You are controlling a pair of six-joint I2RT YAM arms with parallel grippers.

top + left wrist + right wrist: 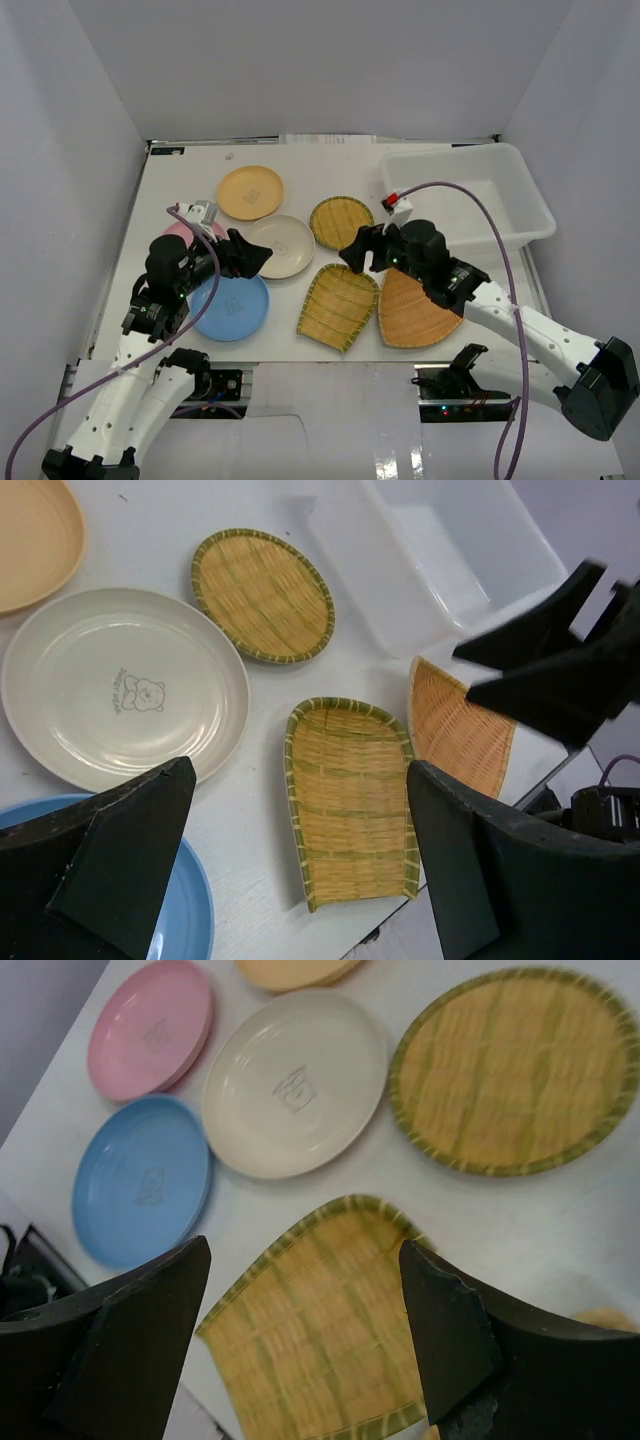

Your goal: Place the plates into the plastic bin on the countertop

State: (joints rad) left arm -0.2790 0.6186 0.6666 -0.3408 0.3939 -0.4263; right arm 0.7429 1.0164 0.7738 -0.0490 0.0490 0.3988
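Seven plates lie on the white countertop [180, 175]: orange-yellow [250, 192], cream [282, 247], pink [181, 231], partly hidden by my left arm, blue [232, 308], a round bamboo tray [341, 222], a scoop-shaped one [338, 306] and a fan-shaped one [415, 312]. The translucent plastic bin [533, 190] stands at the back right and holds nothing that I can see. My left gripper [255, 258] is open and empty above the cream and blue plates. My right gripper [358, 250] is open and empty above the gap between the round and scoop trays [320, 1330].
Pale grey walls enclose the table on three sides. The cables of both arms loop above the table; the right one arches in front of the bin. The left wrist view shows the right gripper [550, 670] close to the bin's near wall [370, 570].
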